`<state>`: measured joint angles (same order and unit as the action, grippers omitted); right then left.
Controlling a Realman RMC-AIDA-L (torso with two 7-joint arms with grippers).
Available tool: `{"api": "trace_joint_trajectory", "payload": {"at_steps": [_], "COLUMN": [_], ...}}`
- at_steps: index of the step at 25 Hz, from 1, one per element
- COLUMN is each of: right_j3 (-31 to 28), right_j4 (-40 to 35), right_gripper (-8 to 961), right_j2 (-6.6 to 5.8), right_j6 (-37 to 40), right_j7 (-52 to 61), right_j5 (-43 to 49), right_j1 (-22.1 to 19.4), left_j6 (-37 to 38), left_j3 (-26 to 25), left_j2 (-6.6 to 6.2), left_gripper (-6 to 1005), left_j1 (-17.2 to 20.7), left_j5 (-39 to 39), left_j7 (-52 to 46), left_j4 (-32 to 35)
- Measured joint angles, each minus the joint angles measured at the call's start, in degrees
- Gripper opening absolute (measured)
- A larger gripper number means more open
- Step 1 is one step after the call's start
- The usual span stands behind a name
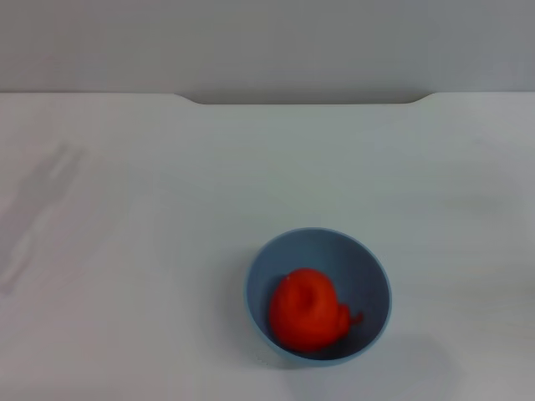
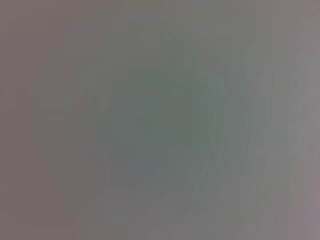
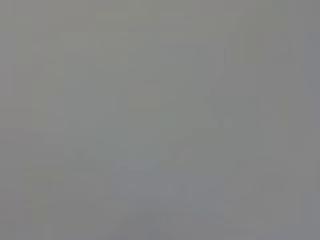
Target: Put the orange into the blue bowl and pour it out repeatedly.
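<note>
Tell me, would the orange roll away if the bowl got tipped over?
Probably yes. The bright red-orange round fruit lies loose in the glossy light-blue bowl, so it would likely slide out and roll. Its small stem nub might make it wobble and stop sooner.

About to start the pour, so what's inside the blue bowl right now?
The orange sits inside the blue bowl, toward its near side. The bowl floor beneath the fruit is covered. Neither end effector is in view.

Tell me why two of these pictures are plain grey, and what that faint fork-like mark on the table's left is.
Head view: soft, even light; the orange lies in the blue bowl, and the mark is a pale shadow on the white table, its source out of frame. Left wrist and right wrist views: featureless grey, nothing recognisable.
</note>
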<state>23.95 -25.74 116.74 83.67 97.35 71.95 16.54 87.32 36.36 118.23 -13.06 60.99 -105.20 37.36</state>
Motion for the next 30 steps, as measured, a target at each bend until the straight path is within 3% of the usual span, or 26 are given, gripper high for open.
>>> {"api": "trace_joint_trajectory", "payload": {"at_steps": [2,5,7,8,9,10,15,17,20,21,22,26,30], "right_j3": [-2.7,-7.5,-10.2,-12.1,-13.0,-13.0,-18.6,-20.7,-23.4,-24.4,-24.4,-24.2,-23.1], "right_j4": [3.5,5.4,6.1,8.0,9.4,9.4,18.9,24.2,33.6,39.5,39.5,46.7,47.6], "right_gripper": [537,537,537,537,537,537,537,537,537,537,537,537,537], "right_j2": [-0.24,0.57,1.49,1.89,1.97,1.97,2.30,2.38,2.68,2.85,2.85,2.93,2.96], "right_j6": [-0.3,-0.8,-1.6,-2.5,-2.9,-2.9,-1.6,0.6,6.0,9.2,9.2,10.8,7.7], "right_j7": [-0.2,-2.5,-6.0,-11.2,-14.7,-14.7,-42.6,-53.5,-74.1,-87.2,-87.2,-104.4,-105.2], "right_j5": [-2.6,-3.7,-3.8,-3.9,-3.9,-3.9,-4.0,-4.0,-4.0,-4.0,-4.0,-3.5,-2.6], "right_j1": [-0.4,-1.2,-1.6,-2.0,-2.1,-2.1,-2.4,-2.4,-2.5,-2.3,-2.3,-1.7,-1.6], "left_j6": [-1.2,-3.5,-3.7,-1.6,-0.1,-0.1,4.3,4.4,4.5,4.8,5.4,5.8,6.6], "left_j3": [0.0,-0.1,0.1,0.2,0.1,0.1,-0.5,-1.3,-3.8,-4.6,-5.6,-5.7,-5.6], "left_j2": [0.03,0.20,0.37,0.60,0.66,0.66,0.87,0.87,0.86,0.87,0.86,0.86,0.86], "left_gripper": [543,543,542,542,542,542,542,541,541,541,541,540,540], "left_j1": [1.4,3.4,4.4,5.2,5.4,5.4,4.8,4.1,3.3,3.1,2.9,2.4,1.9], "left_j5": [-0.2,-0.2,-0.5,-0.7,-0.9,-0.9,-2.4,-3.3,-3.4,-3.4,-3.1,-2.3,-1.8], "left_j7": [6.5,18.6,29.4,43.5,51.4,51.4,92.7,104.8,112.9,113.4,112.8,110.9,108.9], "left_j4": [-2.0,-4.8,-6.4,-9.5,-11.5,-11.5,-24.9,-29.9,-35.5,-36.6,-37.8,-38.6,-40.1]}}
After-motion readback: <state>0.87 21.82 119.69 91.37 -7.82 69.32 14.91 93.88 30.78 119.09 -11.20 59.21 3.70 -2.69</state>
